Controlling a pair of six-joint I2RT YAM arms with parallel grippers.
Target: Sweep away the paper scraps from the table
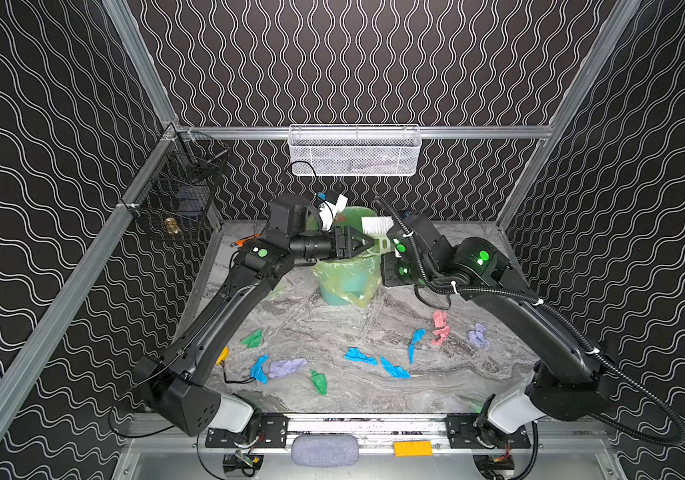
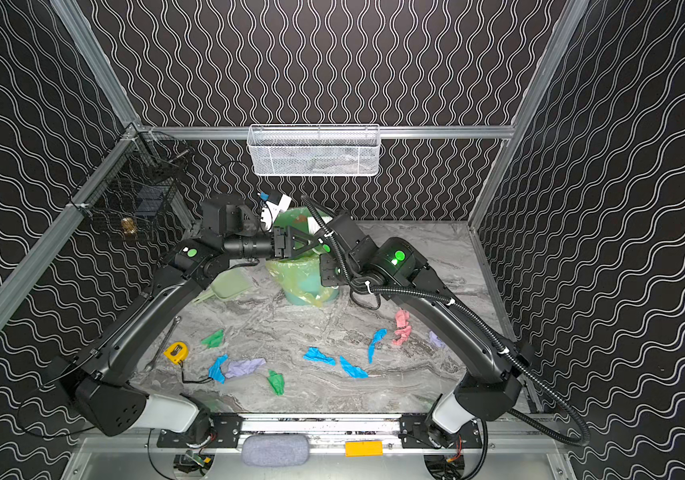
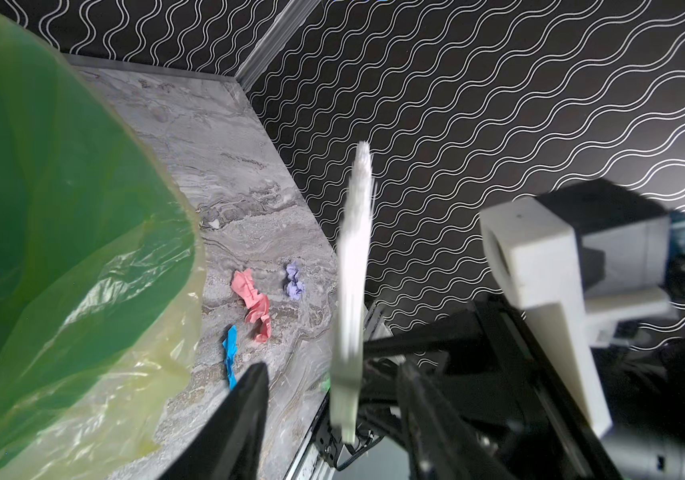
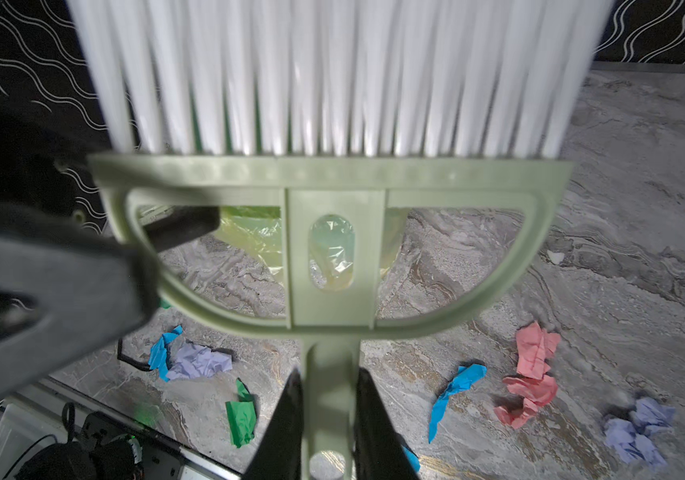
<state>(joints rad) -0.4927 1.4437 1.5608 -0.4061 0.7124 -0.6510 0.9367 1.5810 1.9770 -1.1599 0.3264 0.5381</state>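
The veined counter (image 1: 332, 324), between black wavy walls (image 1: 374, 62), is strewn with paper scraps (image 1: 359, 356). A brush (image 4: 332, 174) is pinched by the right tool (image 4: 329, 376); the left tool (image 3: 332, 368) is spread.

The table (image 1: 332, 332) was grey, veined white and dark like marble. Across it, from four round to eight o'clock, the paper scraps (image 1: 359, 356) were bright blue, green, pink and lilac. The brush (image 4: 332, 174) in my black right gripper (image 4: 328, 415) had white bristles (image 4: 332, 75) and a pale green frame. The bin (image 2: 307, 286) at twelve o'clock was teal under a translucent yellow-green liner (image 3: 83, 208). At eight o'clock the tape measure (image 2: 176, 352) was yellow. The walls (image 1: 374, 62) were black with white wavy lines, and the mesh basket (image 1: 353, 153) was white.
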